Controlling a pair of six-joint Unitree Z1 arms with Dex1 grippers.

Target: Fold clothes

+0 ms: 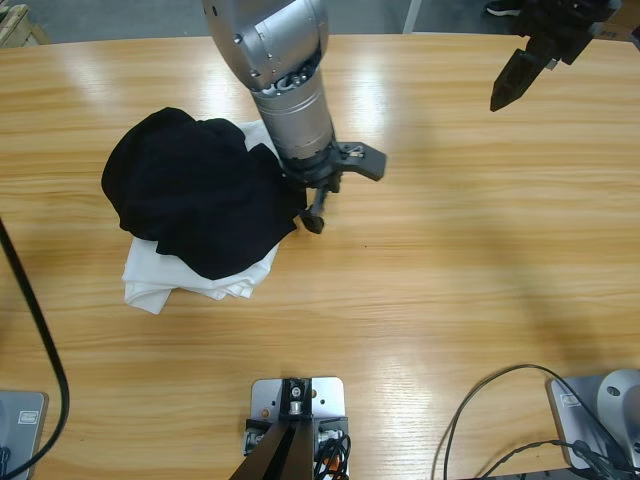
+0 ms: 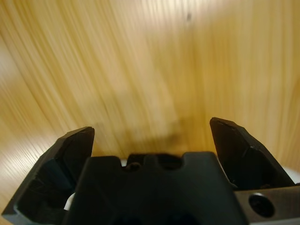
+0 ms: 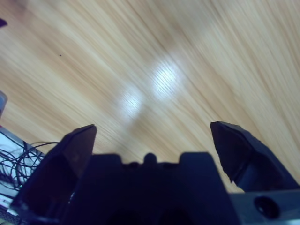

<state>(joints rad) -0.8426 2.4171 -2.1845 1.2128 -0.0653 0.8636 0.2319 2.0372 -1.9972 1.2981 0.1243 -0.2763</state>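
High view: left gripper, jaws apart and empty, at three o'clock of the black shirt; grasping its edge likely comes next.

My left gripper: jaws spread wide, nothing btwn them. Bare wooden table fills the view ahead, grain streaked, one small dark speck near top. Faint shadow just past my jaws.
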